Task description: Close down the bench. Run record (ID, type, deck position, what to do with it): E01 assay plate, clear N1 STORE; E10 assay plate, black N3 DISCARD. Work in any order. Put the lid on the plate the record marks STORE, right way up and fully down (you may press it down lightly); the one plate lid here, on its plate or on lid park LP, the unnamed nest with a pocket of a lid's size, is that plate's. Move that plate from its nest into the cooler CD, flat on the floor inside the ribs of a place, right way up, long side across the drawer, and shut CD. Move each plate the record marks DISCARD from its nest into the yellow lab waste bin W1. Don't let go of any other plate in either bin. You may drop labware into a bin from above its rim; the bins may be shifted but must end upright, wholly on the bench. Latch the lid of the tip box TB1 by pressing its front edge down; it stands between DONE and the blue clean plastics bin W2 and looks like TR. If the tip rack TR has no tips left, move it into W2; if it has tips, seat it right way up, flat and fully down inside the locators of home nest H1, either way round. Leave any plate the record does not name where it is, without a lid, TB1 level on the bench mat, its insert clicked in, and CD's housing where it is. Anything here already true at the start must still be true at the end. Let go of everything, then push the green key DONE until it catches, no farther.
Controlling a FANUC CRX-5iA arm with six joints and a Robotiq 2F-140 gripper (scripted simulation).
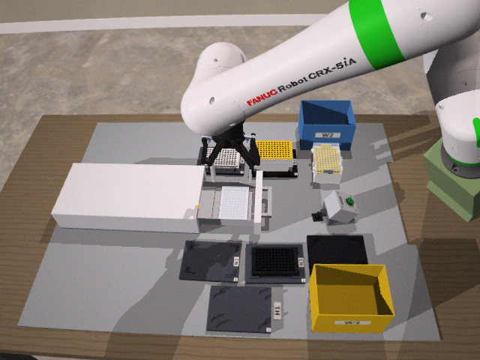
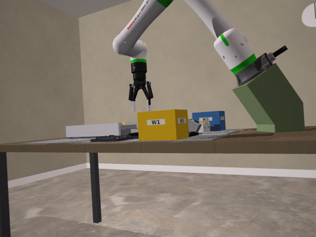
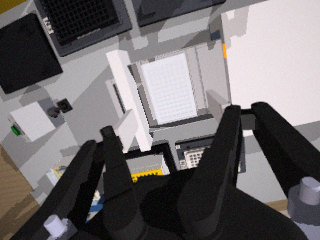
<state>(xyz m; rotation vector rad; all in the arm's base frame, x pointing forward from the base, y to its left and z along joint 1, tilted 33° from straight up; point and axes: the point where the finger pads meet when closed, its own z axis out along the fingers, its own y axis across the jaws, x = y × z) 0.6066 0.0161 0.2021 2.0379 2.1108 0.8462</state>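
Open and holding nothing, the gripper (image 1: 232, 167) hangs in the top view over the back of the grey mat (image 1: 116, 294), its fingers spread above a white-gridded rack (image 1: 224, 157); just in front of it the cooler's drawer (image 1: 260, 195) stands pulled out of the white cooler CD (image 1: 124, 195) with the lidded clear plate (image 1: 233, 202) lying flat inside. The black plate (image 1: 275, 261) sits in its nest near the front, well apart from the gripper, beside the yellow bin W1 (image 1: 350, 321). From the exterior view, the gripper (image 2: 140, 107) hovers well above the bench, behind W1 (image 2: 158, 130). Through the wrist view, the clear plate (image 3: 169, 89) lies ahead of the spread black fingers, not between them.
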